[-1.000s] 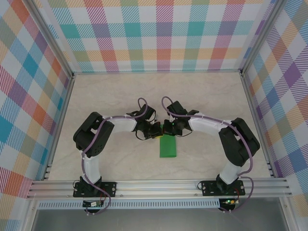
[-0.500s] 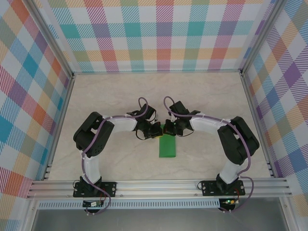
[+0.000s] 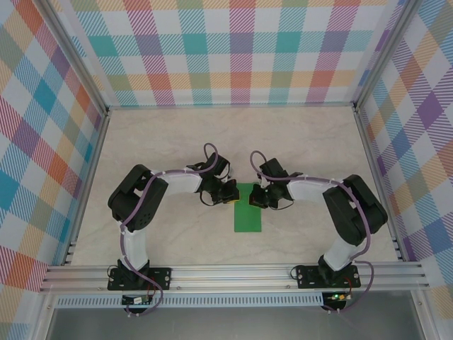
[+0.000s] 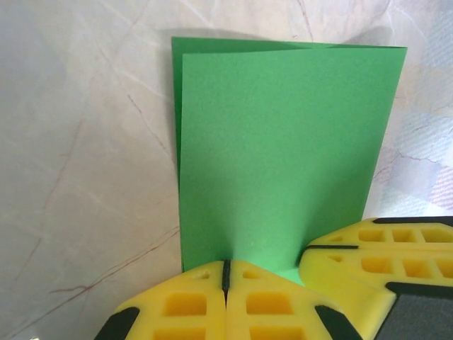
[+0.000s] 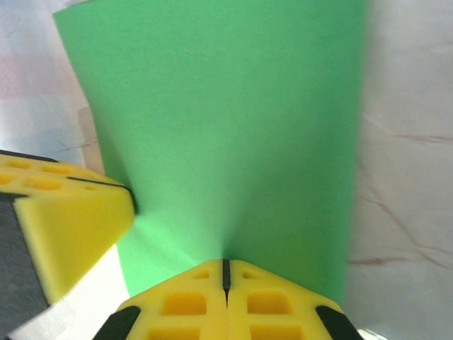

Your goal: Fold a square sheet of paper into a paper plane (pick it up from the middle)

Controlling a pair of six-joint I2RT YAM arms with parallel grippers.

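Observation:
The square sheet of paper (image 3: 248, 212) is bright green and lies folded in half as a narrow rectangle on the table between the two arms. In the left wrist view its two layers (image 4: 283, 142) are slightly offset along the far and left edges. My left gripper (image 3: 231, 193) is shut at the paper's far left edge, and a faint pucker in the paper runs into its closed yellow fingertips (image 4: 191, 301). My right gripper (image 3: 259, 199) is shut at the far right edge, where the paper (image 5: 226, 127) bows and funnels into its seam. Both grippers (image 4: 226, 265) (image 5: 226, 263) pinch it.
The pale marbled table (image 3: 177, 142) is boxed in by checkered walls (image 3: 233, 49) at the back and sides. An aluminium rail (image 3: 233, 273) with both arm bases runs along the near edge. The two arms curl inward, their grippers close together.
My right gripper has moved right and slightly nearer, away from the left gripper. More of the paper's far end now shows between the two. The left gripper has stayed put.

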